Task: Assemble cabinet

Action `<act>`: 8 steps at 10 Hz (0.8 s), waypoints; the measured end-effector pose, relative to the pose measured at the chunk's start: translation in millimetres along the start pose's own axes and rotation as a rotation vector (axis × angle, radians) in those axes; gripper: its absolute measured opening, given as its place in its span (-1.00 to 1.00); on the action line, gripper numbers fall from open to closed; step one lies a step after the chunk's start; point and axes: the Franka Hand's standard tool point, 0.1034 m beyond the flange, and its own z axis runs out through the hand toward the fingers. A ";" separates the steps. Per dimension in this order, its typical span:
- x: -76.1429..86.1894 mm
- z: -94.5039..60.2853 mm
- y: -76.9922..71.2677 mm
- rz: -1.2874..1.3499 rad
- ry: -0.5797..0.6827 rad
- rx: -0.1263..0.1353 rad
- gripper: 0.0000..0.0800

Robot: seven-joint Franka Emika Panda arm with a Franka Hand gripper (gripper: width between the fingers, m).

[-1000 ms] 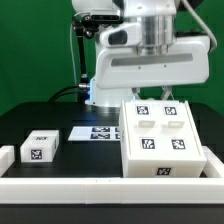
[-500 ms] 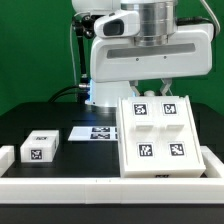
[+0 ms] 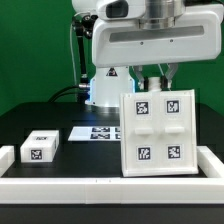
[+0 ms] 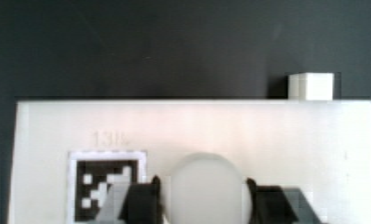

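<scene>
Hand [image 3: 157,82] is clamped on the top edge of the cabinet [image 3: 158,135]. In the wrist view the fingers [image 4: 143,200] sit either side of a rounded white bit of it, so it's closed & gripping. The cabinet hangs directly below the hand, stood nearly upright, its flat face w/ four b/w tags turned to the exterior cam. Its lower edge is down by the white rail [image 3: 90,186] at the front of the surface [image 3: 40,115]; can't tell if it touches. The marker board [image 3: 98,132] lies flat, low beside the hand's load, toward the exterior view's left, near the cabinet's edge. A small white block [image 3: 40,148] w/ its own tag rests on the surface well apart from the hand, further toward the exterior view's left, touching nothing else.
</scene>
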 end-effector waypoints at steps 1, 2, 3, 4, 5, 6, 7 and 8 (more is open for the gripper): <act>6.4 0.5 -1.0 0.009 0.003 0.002 -0.46; 13.3 0.7 -4.5 0.019 0.008 0.002 -0.46; 17.9 -0.1 -7.8 0.024 0.013 0.002 -0.46; 23.9 -1.8 -9.7 0.026 0.020 0.003 -0.46; 31.1 -3.5 -11.9 0.023 0.029 0.003 -0.46; 37.7 -5.3 -15.3 0.019 0.035 0.003 -0.46; 42.5 -6.4 -19.8 0.009 0.037 0.003 -0.46; 44.1 -6.1 -23.4 0.001 0.040 0.001 -0.46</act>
